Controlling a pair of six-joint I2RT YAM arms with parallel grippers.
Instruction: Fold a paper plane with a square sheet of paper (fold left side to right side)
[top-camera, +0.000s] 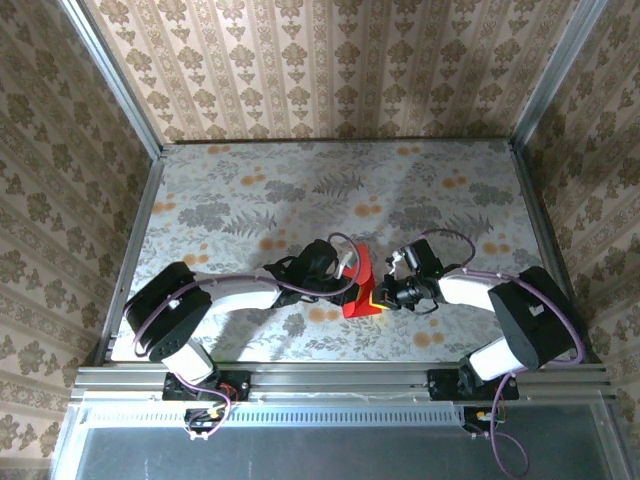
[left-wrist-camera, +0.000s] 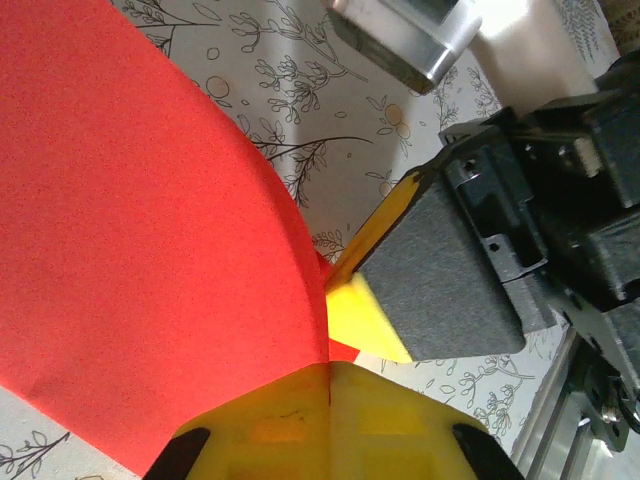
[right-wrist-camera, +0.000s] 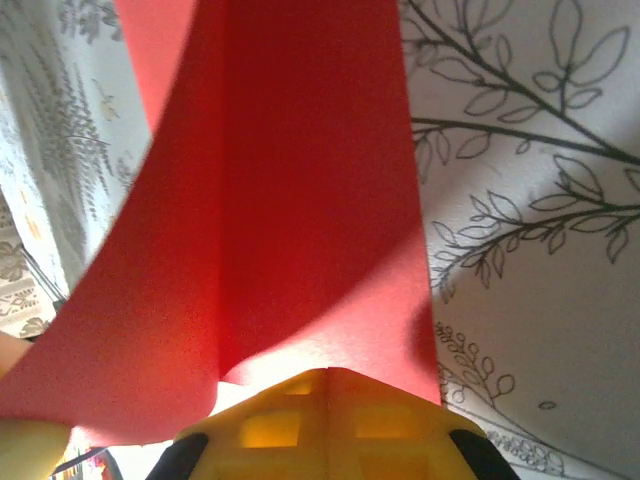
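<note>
**Held from both sides**

The table has a flowery top. The red paper curves up off it, nearer the near edge, about midway along. The left gripper pinches it tight — and the right gripper just presses down on it.

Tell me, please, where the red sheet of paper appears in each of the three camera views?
Top external: the red sheet of paper, just below centre.
Left wrist: across the left half, top to bottom.
Right wrist: down the middle, widening toward the bottom.
Shared landmark: the flower-printed table cover behind it.
</note>
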